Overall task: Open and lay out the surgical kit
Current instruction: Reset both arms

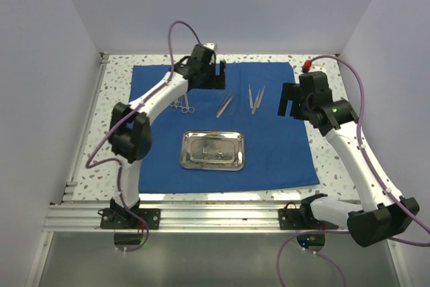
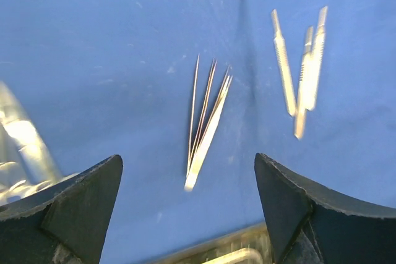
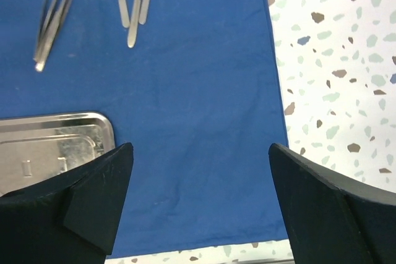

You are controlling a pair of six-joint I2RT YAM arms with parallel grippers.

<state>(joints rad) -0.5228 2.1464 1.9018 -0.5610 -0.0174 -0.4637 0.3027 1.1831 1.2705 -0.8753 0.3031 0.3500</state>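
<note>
Covering the table [image 3: 334,60], drape [image 1: 282,152]: spread flat.
Tray [image 1: 212,166]: on the drape's near half, centred before you.
Tweezers [image 2: 204,122]: beyond the tray, with scalpel handles just right of them.
Scissors [image 1: 181,105]: probably those, half hidden behind your left arm.
Left gripper [image 2: 187,157]: jaws wide, holding nothing, above the tweezers.
Right gripper [image 3: 201,146]: jaws wide, holding nothing, over bare drape.

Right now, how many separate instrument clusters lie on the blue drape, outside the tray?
3, in a row beyond the steel tray: ring-handled scissors or forceps at left, partly under the left arm; tweezers in the middle; a set of scalpel handles at right. The arm may hide more.
</note>
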